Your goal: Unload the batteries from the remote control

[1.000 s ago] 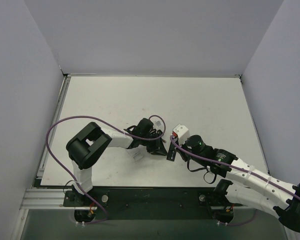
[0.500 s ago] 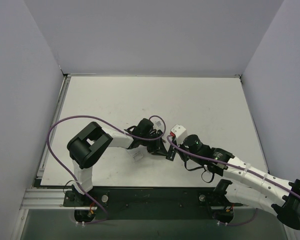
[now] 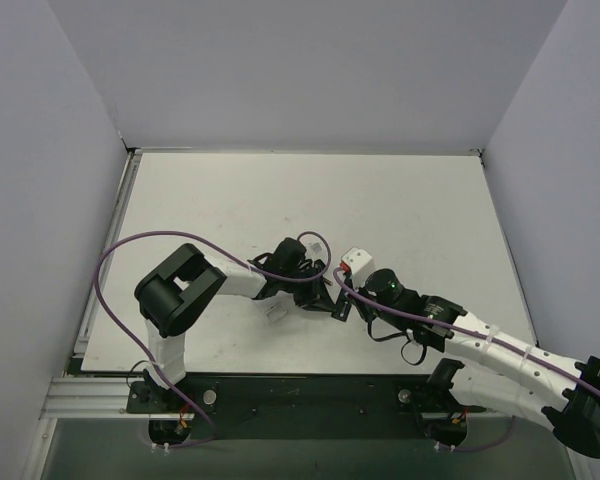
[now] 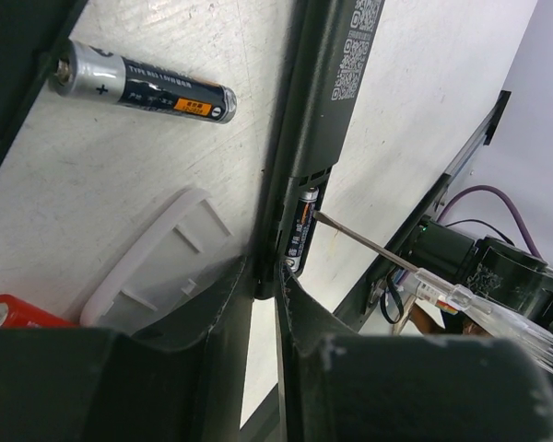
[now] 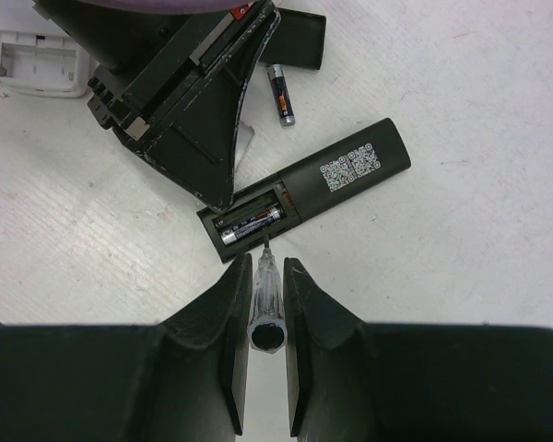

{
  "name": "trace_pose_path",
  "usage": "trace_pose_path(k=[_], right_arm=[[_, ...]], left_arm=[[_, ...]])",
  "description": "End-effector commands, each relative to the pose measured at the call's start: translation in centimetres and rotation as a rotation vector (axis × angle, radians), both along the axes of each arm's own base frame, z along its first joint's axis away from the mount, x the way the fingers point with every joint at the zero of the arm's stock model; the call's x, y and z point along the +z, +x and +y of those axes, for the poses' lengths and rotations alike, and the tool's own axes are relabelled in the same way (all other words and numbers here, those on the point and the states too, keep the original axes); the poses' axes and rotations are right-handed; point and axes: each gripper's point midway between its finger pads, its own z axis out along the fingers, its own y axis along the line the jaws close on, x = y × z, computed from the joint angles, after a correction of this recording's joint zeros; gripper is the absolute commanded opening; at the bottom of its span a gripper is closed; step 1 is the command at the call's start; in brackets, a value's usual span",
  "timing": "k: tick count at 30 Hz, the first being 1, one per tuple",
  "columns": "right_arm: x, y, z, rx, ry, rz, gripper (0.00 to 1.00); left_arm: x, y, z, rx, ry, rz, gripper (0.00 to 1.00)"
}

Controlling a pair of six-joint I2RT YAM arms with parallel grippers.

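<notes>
screwdriver: clenched in the right gripper, clear handle between the jaws and thin shaft out front, with the tip at the open slot of the remote.
slot battery: one inside, lying lengthwise at the remote's open end. The tip is on or just off its side, can't tell which.
step: looks like prying this battery out.
doing it well: work the tip under one end of the battery and lever up gently with a short stroke. Too much push could skid the tip off or shove the remote.
left gripper: clamped on the remote's open end, pinning it to the table. It needs to hold firm during the lever.
right arm pose: stretched low, wrist aimed at the remote's long side, shaft roughly square to it.
left arm pose: elbow folded, wrist dipped onto the remote's end.
loose battery: already out, flat beside the remote on the side away from the screwdriver.
black cover: beyond the loose battery, further from the remote.
red battery: barely in sight past a white plastic piece, off the remote's open end.
</notes>
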Motion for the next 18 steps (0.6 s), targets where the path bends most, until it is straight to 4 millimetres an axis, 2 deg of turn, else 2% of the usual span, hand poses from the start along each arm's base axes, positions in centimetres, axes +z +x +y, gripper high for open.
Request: trace_pose_path(k=[1,9,12,18], right_arm=[[-0.5,-0.1,-0.1,-0.039,0.022,0.004,0.00],[-1.1,-0.2,-0.4,-0.105,0.030,0.050,0.00],[-0.5,-0.3,-0.7,-0.112,0.075,0.021,0.00],[-0.5,-1.3,0.0,-0.023,0.122,0.051,0.00]], left_arm=[[-0.3,-0.6,-0.7,-0.026,-0.023,-0.003,0.24],[-0.5,-0.5,-0.6,-0.020,-0.011,0.001,0.24],[-0.8,-0.6,-0.5,-0.020,0.002,0.002,0.24],[-1.3,-0.8,-0.1,-0.012,0.021,0.017,0.23]])
